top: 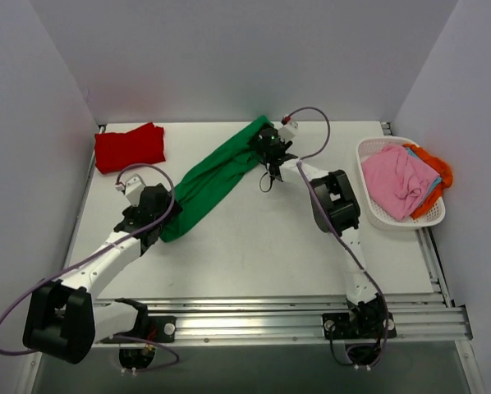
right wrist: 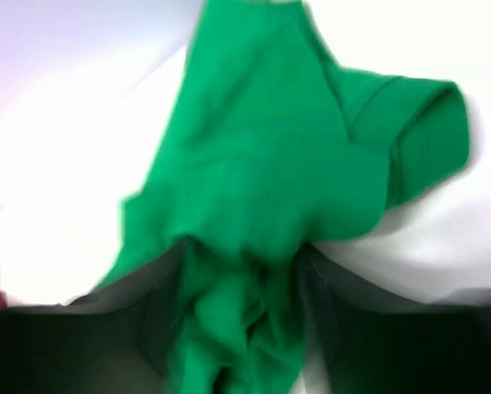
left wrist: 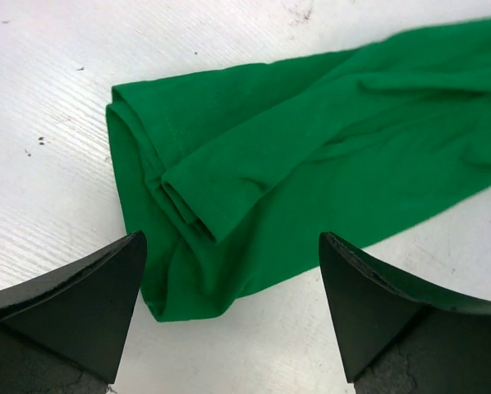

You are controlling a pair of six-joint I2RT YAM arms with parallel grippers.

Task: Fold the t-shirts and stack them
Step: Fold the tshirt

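Observation:
A bright green t-shirt lies in a long folded band running diagonally across the table, from near left to far middle. My left gripper hangs open just over its near end, with nothing between the fingers. My right gripper is at the far end, shut on bunched green fabric; that view is blurred. A red t-shirt lies folded at the far left. Pink, orange and blue t-shirts are heaped in the basket.
A white lattice basket stands at the right edge of the table. White walls close in the table at the back and both sides. A metal rail runs along the near edge by the arm bases.

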